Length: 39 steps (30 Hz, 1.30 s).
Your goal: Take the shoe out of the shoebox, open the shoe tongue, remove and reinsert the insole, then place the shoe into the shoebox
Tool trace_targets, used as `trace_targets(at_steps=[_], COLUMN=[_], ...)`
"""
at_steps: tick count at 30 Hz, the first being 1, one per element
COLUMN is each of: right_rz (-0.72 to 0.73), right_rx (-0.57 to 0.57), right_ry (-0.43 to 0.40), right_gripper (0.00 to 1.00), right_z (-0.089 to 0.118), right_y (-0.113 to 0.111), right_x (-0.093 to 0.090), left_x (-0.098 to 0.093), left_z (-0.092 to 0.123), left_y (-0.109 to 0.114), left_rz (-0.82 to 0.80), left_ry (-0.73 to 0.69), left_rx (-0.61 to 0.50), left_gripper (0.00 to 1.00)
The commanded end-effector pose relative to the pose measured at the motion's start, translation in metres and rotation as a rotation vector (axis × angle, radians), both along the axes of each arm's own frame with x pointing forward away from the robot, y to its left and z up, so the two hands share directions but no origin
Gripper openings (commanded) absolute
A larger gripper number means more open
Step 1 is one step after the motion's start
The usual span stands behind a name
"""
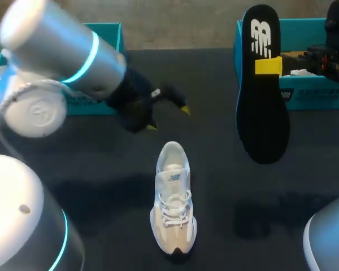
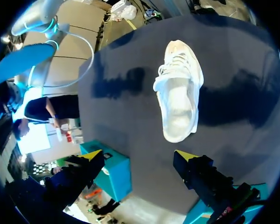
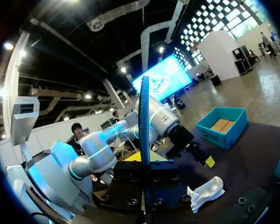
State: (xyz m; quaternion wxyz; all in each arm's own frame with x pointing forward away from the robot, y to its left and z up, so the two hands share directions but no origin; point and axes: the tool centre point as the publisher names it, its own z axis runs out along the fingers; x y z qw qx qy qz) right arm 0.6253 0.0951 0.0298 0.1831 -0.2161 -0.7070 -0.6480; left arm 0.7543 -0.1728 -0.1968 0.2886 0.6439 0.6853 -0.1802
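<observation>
Left tool (image 1: 168, 118) hangs released just beyond the shoe (image 1: 173, 197), which sits on the table (image 1: 101, 169). Right tool (image 1: 269, 66) seemingly clamps the insole (image 1: 263, 113) aloft. Removal looks done; next, feed the insole toe-first into the shoe.

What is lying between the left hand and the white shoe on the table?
Nothing: only bare dark table lies between the left hand and the shoe. The left wrist view shows this best.
</observation>
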Motion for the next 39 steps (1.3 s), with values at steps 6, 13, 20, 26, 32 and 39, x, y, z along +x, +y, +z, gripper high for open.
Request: trace_targets(at_steps=[6,13,20,26,32,39], right_rz=[0.001,0.001,0.001,0.001,0.001,0.001], right_rx=[-0.002,-0.002,-0.002,-0.002,-0.002,-0.002], right_ry=[0.002,0.002,0.002,0.002,0.002,0.002], right_gripper=[0.00,0.00,0.00,0.00,0.00,0.00], right_z=[0.000,0.000,0.000,0.000,0.000,0.000], right_y=[0.002,0.002,0.002,0.002,0.002,0.002], right_x=[0.002,0.002,0.002,0.002,0.002,0.002], left_x=[0.000,0.004,0.018,0.030,0.042,0.054], left_z=[0.026,0.046,0.070,0.086,0.100,0.112], left_y=[0.035,0.044,0.038,0.032,0.028,0.026], left_rz=[-0.077,-0.109,-0.140,-0.145,-0.130,-0.090], left_ry=[-0.072,-0.112,-0.123,-0.127,-0.111,-0.071], left_rx=[-0.401,-0.563,-0.634,-0.671,-0.713,-0.757], left_gripper=[1.00,1.00,1.00,1.00,1.00,1.00])
